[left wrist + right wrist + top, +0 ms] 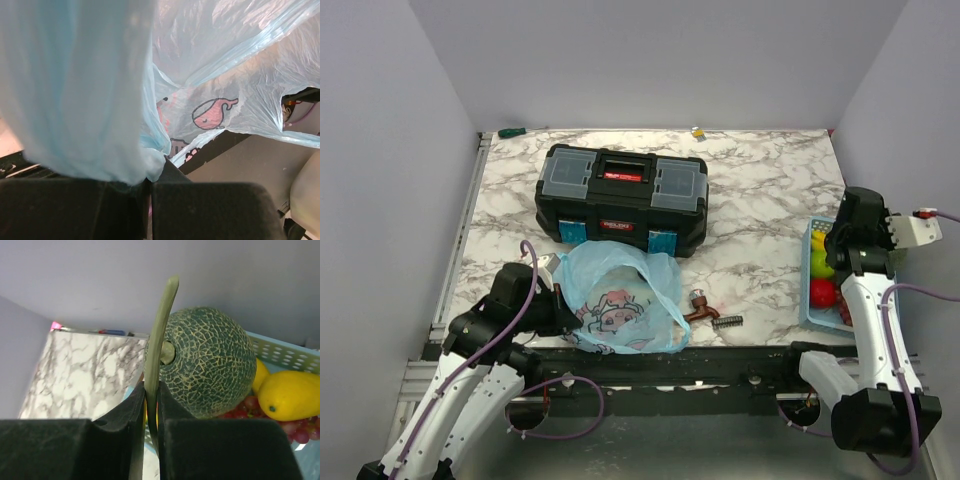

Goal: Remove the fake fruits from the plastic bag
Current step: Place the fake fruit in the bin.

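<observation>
Green stem (161, 325) fills the slit between the fingers of the right gripper (151, 396). The jaws are almost closed and pinch it near its lower end, with nothing else in them. The stem's long axis runs from 6 to 12 o'clock in the right wrist view. Its netted melon (210, 362) bulges just at 2 o'clock of the jaws. Beyond it, towards 3 o'clock, lie a yellow fruit (287, 395) and the rim of the light-blue basket (280, 352). The melon seems to hang over the basket, but I cannot tell whether it rests on anything. A release looks due, and the melon would likely drop on its heavy 2 o'clock side.

The left gripper (150, 176) is clamped fully closed on a fold of the plastic bag (75, 90). In the top view the bag lies at the table's (760, 200) near edge, at 9 o'clock from the right arm and well apart, so the left arm is nearer.
</observation>
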### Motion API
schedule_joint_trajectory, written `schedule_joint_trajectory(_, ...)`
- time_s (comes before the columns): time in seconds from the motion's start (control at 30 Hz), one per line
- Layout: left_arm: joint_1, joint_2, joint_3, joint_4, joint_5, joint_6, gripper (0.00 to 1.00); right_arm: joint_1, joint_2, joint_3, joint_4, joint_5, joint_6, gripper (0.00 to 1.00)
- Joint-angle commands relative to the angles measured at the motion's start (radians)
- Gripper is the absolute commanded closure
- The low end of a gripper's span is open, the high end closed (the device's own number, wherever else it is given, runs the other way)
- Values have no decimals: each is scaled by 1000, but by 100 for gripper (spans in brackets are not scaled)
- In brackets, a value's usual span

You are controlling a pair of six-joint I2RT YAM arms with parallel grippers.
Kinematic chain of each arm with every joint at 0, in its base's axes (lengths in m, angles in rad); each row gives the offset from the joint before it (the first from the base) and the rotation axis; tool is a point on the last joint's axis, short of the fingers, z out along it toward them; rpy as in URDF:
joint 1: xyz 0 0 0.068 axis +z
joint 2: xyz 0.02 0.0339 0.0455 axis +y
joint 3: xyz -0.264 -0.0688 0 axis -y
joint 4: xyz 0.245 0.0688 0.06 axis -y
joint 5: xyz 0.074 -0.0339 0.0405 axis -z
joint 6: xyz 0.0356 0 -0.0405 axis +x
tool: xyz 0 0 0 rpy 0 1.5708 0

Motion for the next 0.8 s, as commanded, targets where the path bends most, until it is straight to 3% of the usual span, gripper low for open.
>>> schedule_joint_trajectory(0.0,-6,5,-5,-1,32,22,100,-59,12,-38,-11,-17,37,85)
schedule_joint_trajectory(0.33,-6,15,-5,5,46,29,100,-73,-9,-48,5,-15,-31,55)
schedule_joint_trajectory(0.53,-6,12,-9,7,45,25,100,-72,-41,-19,12,-45,-76,29)
schedule_joint_trajectory(0.57,-5,9,-9,7,45,24,100,-71,-45,-14,12,-56,-85,21)
schedule_joint_trajectory(0.77,-6,-2,-10,5,44,24,100,-71,-62,37,9,-148,-129,0)
